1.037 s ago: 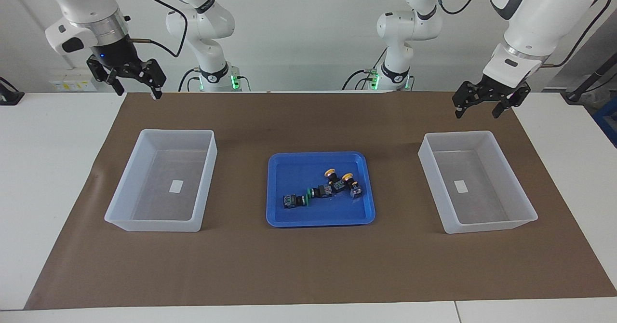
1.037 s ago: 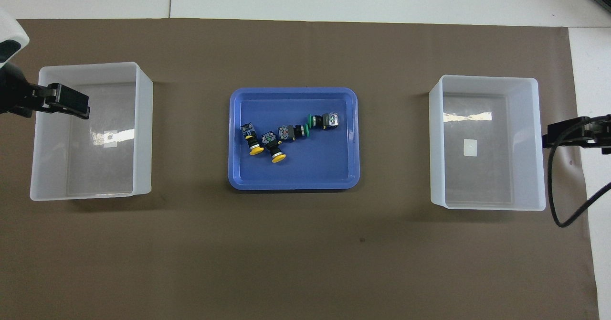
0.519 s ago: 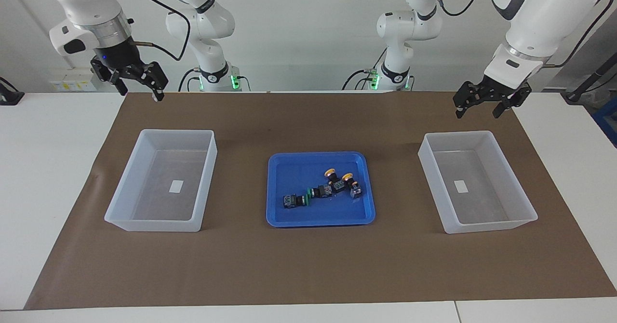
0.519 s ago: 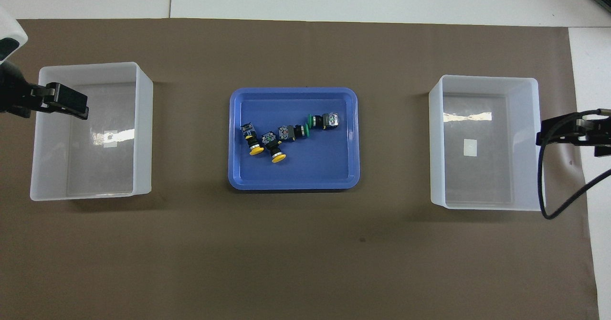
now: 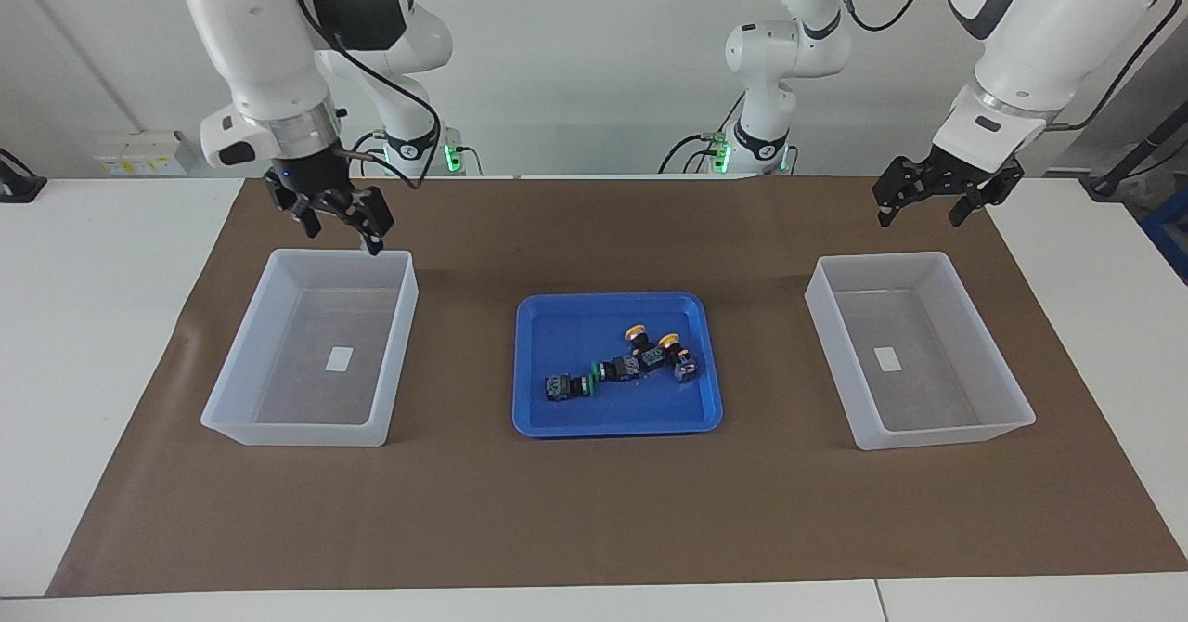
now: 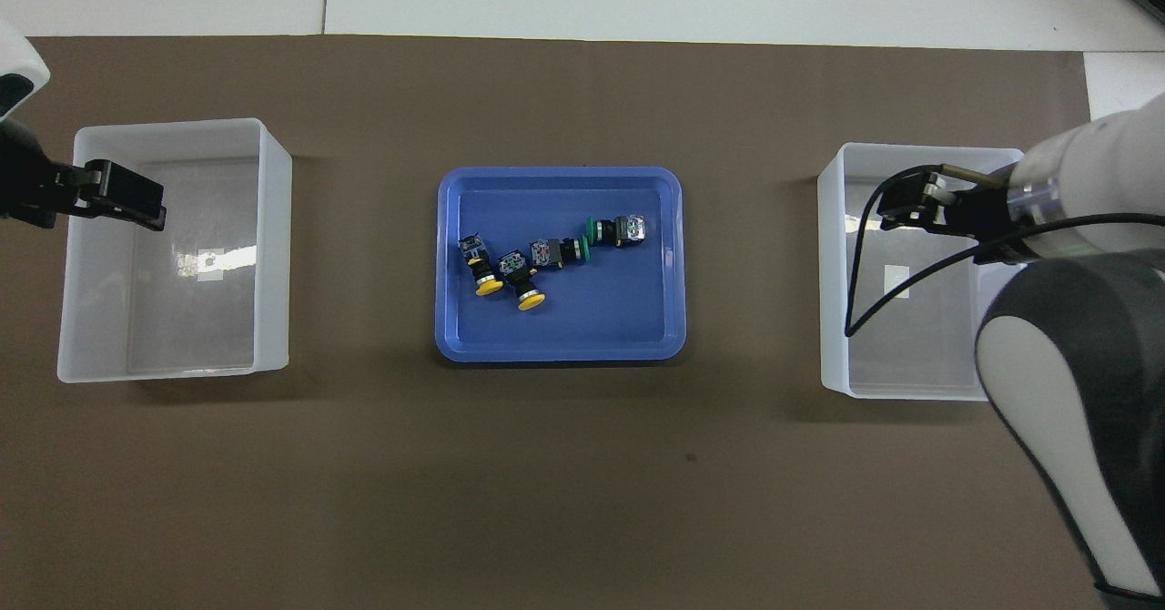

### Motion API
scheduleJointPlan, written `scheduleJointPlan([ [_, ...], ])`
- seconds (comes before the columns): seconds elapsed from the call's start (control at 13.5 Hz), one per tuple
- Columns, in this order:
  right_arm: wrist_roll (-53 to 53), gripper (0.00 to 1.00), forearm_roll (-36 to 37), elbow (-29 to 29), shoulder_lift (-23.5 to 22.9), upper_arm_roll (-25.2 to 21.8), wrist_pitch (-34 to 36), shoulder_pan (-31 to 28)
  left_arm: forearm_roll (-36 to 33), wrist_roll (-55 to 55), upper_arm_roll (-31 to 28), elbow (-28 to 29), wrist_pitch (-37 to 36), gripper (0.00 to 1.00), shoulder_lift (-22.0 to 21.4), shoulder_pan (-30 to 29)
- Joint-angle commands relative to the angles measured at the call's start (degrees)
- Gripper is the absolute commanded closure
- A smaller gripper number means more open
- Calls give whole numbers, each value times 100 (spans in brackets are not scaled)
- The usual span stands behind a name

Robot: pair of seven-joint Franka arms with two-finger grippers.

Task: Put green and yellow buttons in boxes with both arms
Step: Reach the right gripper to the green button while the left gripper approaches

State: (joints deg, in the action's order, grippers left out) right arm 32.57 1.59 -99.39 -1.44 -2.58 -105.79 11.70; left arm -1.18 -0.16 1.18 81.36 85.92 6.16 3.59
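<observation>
Two yellow buttons [image 5: 635,331] [image 6: 489,288] and two green buttons [image 5: 587,386] [image 6: 592,230] lie in a loose row on their sides in a blue tray [image 5: 557,325] [image 6: 619,319]. One empty box [image 5: 401,343] [image 6: 833,273] stands toward the right arm's end of the table. Another empty box [image 5: 826,325] [image 6: 273,255] stands toward the left arm's end. My right gripper [image 5: 342,237] [image 6: 896,209] hangs open over its box. My left gripper [image 5: 917,218] [image 6: 127,208] hangs open, holding nothing, over its box.
A brown mat [image 5: 594,511] covers most of the white table, with the tray and both boxes on it. Each box has a small white label [image 5: 341,357] on its floor. A black cable [image 6: 856,300] loops from the right wrist over its box.
The right arm has swung in from the table's end and lowered its gripper over its box. The left gripper has barely moved. The buttons lie as before.
</observation>
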Motion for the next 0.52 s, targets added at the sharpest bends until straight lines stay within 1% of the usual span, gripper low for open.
scheduleJointPlan([
  [0.0, 792, 0, -27, 51, -626, 39, -721, 331, 109, 51, -4, 362, 38, 0, -264, -218],
  [0.15, 1329, 0, -27, 147, -1067, 47, -1266, 613, 135, -1, -4, 669, 284, 0, -466, -236],
  [0.22, 1566, 0, -36, 296, -1321, 47, -1426, 719, 135, -62, -4, 784, 381, 0, -536, -236],
  [0.37, 2381, 0, -27, 621, -1831, 56, -1654, 990, 144, -587, -4, 995, 495, 0, -642, -219],
  [0.44, 2829, 0, -36, 701, -2051, 74, -1873, 1166, 144, -756, -4, 1222, 687, 0, -756, -175],
])
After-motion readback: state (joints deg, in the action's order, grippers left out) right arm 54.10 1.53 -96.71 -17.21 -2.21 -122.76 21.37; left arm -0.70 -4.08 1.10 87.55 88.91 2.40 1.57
